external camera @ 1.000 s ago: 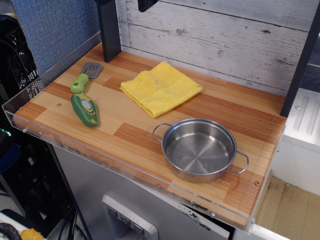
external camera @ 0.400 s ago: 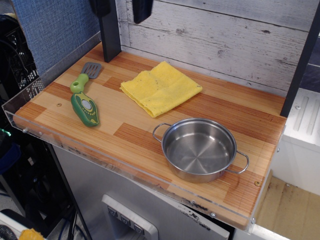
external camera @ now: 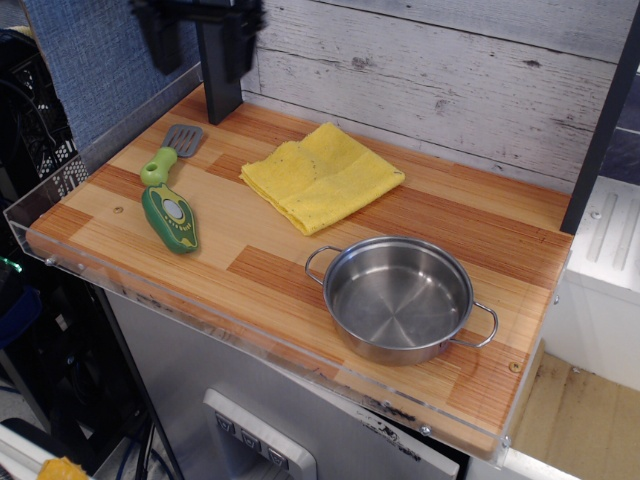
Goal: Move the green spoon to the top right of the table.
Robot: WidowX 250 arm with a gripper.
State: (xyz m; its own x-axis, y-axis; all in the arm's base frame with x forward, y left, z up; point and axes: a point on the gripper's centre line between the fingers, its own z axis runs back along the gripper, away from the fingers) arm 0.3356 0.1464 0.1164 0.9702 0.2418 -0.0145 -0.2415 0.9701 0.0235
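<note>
**Gripper above rear-left corner, spoon untouched**

Single view, observation.image. Gripper (external camera: 197,45) found high over the table's (external camera: 420,225) rear-left corner — two dark fingers (external camera: 160,45) hanging apart, gap wide, nothing between them. Well clear of every item below. Green spoon (external camera: 166,156) lying flat near the left edge, grey slotted head toward the back wall, lime handle pointing forward. Handle end just touching, or nearly touching, the dark green pepper-shaped toy (external camera: 170,217) — contact not resolvable. Yellow cloth (external camera: 320,175) folded at centre-rear, apart from the spoon. Steel pot (external camera: 400,298) standing upright toward the front right, empty, both handles visible. Black post (external camera: 220,85) rising behind the spoon, at the rear-left.
</note>
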